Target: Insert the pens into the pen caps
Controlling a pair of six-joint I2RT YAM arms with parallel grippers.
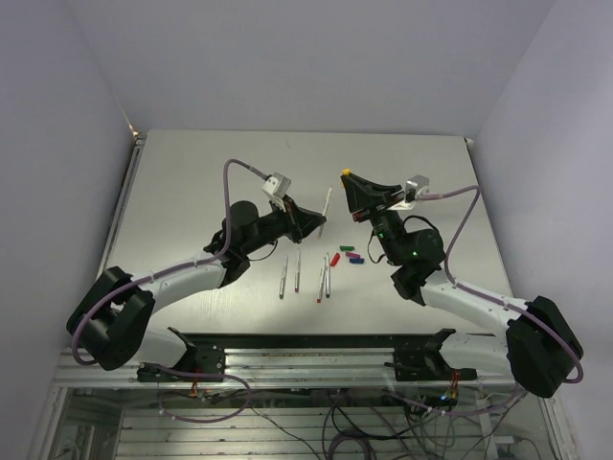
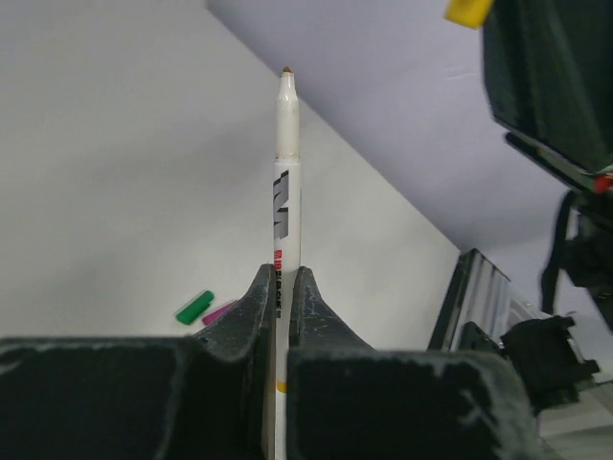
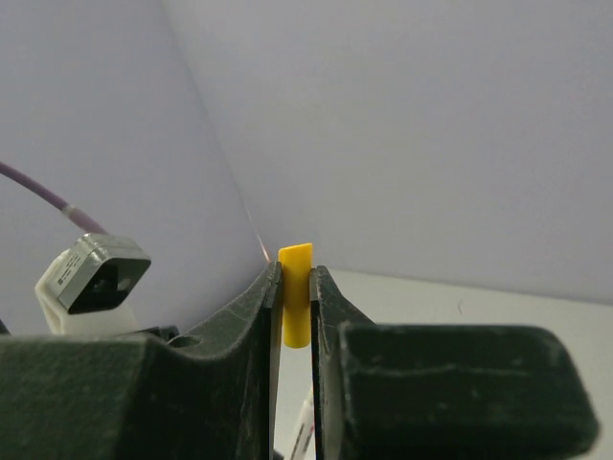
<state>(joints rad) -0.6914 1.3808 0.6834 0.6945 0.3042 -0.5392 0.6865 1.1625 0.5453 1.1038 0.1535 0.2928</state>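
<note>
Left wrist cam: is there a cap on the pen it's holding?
No, the pen clamped between the left fingers ends in a bare, exposed tip with nothing over it.

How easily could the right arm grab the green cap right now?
Probably not yet. Nothing covers the green cap lying on the table, but the right gripper is shut on the yellow cap, up in the air, so it has no room for another.

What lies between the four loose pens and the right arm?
The red cap, green cap, purple cap and blue cap, seen in the top view.
</note>
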